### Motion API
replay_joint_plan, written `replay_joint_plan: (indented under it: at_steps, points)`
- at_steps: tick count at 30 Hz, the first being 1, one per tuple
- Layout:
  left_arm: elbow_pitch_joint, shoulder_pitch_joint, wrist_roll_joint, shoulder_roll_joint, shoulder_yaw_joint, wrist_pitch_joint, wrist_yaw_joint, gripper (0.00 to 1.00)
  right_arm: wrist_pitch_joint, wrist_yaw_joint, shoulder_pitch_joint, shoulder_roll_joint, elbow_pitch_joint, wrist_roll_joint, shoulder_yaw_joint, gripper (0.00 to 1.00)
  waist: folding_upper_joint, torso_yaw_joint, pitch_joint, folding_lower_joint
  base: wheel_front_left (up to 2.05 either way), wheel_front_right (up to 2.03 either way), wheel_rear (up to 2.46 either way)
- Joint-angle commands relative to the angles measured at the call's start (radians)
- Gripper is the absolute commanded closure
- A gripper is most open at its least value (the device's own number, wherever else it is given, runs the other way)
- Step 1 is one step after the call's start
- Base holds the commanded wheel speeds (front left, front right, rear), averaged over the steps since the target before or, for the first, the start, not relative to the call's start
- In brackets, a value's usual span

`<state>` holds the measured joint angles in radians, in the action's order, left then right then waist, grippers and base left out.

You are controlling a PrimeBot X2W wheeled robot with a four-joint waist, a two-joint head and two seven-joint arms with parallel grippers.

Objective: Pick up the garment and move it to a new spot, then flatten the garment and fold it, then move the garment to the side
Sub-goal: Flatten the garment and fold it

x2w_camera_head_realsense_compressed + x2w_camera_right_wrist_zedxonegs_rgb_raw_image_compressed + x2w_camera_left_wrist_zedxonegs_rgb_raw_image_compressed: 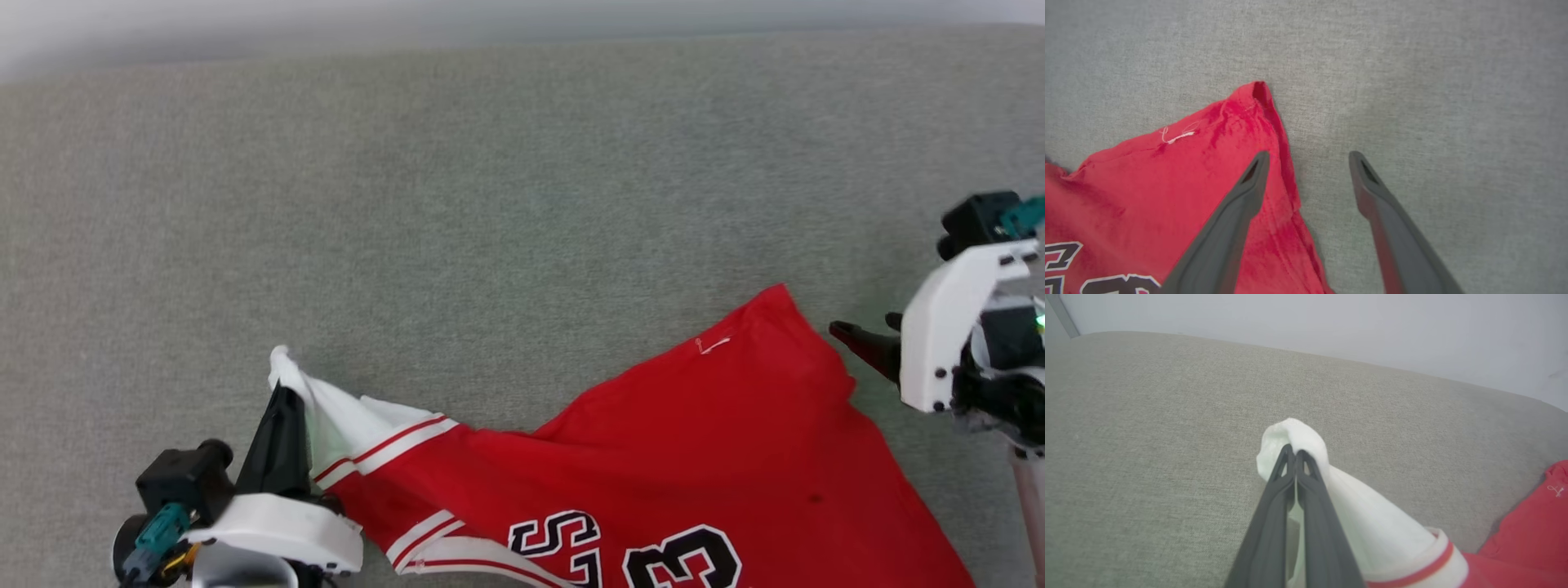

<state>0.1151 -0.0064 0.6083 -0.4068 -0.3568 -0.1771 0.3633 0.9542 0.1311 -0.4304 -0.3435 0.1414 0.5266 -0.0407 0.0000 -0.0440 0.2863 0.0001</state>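
Garment (pixel 694 457) lies on the grey cloth surface (pixel 490 204) with its red body spread out, and we see its number print (pixel 624 555) facing up. Left of the print, our left gripper (pixel 1294 455) has its jaws closed tight on the white sleeve (pixel 1372 522). Right of the print, our right gripper (pixel 1308 157) hovers over the red corner with its jaws wide apart, holding nothing.

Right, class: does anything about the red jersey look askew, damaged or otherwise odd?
The garment lies skewed and rumpled on the grey surface: its white sleeve is pinched up in the shut left hand, while the far red corner lies loose beside the open right hand. A loose white thread sticks out near that corner.
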Motion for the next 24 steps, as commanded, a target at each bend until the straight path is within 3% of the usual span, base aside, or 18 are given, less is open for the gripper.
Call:
replay_joint_plan:
  at_steps: [1,8,14,15,17,24]
  points:
    - [-0.007,-0.03,-0.008,0.009,-0.009,-0.009,-0.008,1.0,0.053,-0.001,-0.053,0.007,0.021,-0.009,-0.026,0.0,0.0,0.038,0.047,-0.0001,0.0,0.0,0.0]
    - [-0.042,-0.094,-0.017,0.037,-0.038,-0.021,-0.032,1.0,0.137,-0.001,-0.163,0.017,0.137,-0.032,-0.1,0.0,0.0,0.08,0.096,-0.0001,0.0,0.0,0.0]
    - [-0.068,-0.114,-0.015,0.05,-0.043,-0.032,-0.044,1.0,0.172,-0.001,-0.159,0.011,0.232,-0.012,-0.163,0.0,0.0,0.09,0.112,-0.0001,0.0,0.0,0.0]
    - [-0.072,-0.119,-0.013,0.052,-0.044,-0.034,-0.047,1.0,0.173,-0.001,-0.157,0.012,0.245,-0.003,-0.17,0.5,0.0,0.091,0.113,-0.0001,0.0,0.0,0.0]
    - [-0.079,-0.123,-0.01,0.053,-0.043,-0.038,-0.053,1.0,0.174,-0.001,-0.16,0.01,0.264,0.011,-0.187,1.0,0.0,0.091,0.111,-0.0001,0.0,0.0,0.0]
    - [-0.104,-0.116,0.0,0.047,-0.035,-0.047,-0.061,1.0,0.137,-0.001,-0.189,-0.01,0.278,0.051,-0.21,1.0,0.0,0.084,0.081,-0.0001,0.0,0.0,0.0]
